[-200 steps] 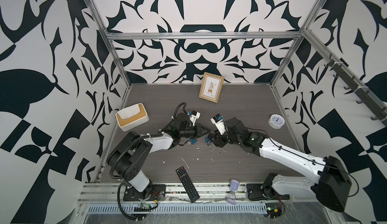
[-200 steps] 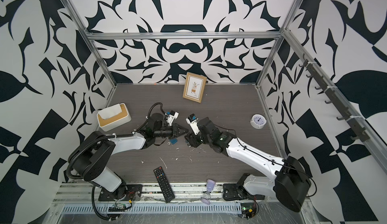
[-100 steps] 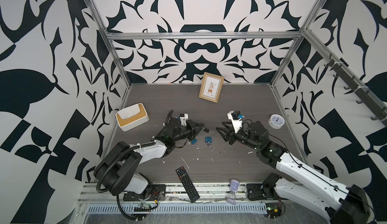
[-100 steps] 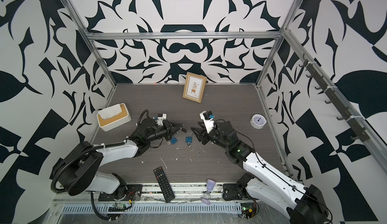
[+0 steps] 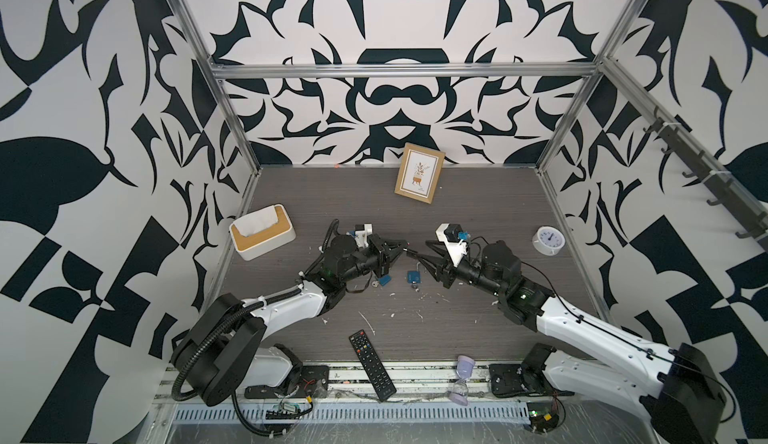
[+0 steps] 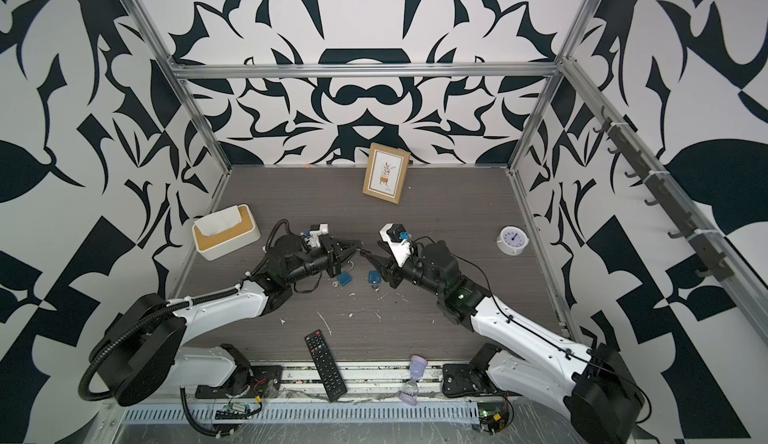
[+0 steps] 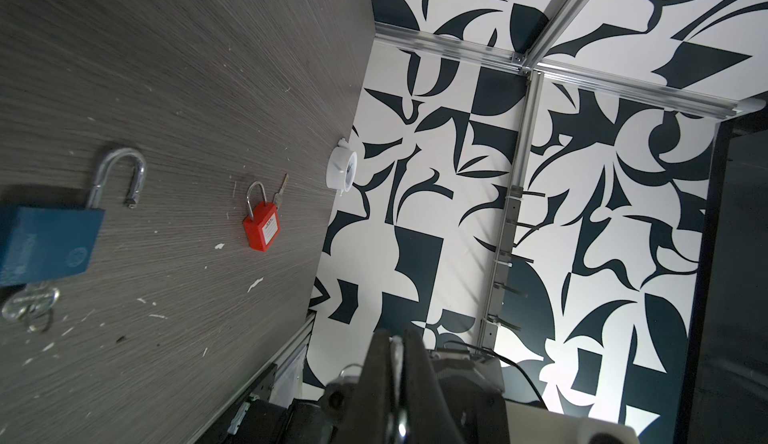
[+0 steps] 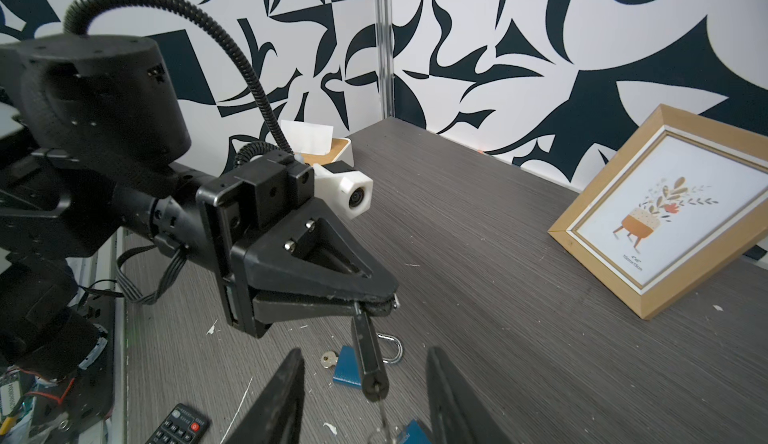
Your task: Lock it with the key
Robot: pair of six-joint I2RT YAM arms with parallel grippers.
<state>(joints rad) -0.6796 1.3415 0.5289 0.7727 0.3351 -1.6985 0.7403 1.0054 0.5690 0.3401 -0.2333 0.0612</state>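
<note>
Above the middle of the tabletop point(image 5: 478, 205), the black-handled key point(image 8: 368, 354) hangs from the left end effector point(image 8: 386, 301), whose jaws are pinched together on its metal end. The right end effector point(image 8: 364, 349) has its fingers apart, one on each side of the handle and clear of it. Below, a blue padlock point(image 7: 45, 242) lies flat with its shackle open, a second key point(image 7: 29, 300) at its base.

- Picture frame point(image 8: 665, 230): two tiny lines of print are set beneath the potted-plant drawing, too small to be read with certainty.
- Red padlock point(image 7: 261, 227): a white label is carried, its print illegible.
- Blue padlock point(image 7: 45, 246): a round embossed mark is seen, unreadable.
</note>
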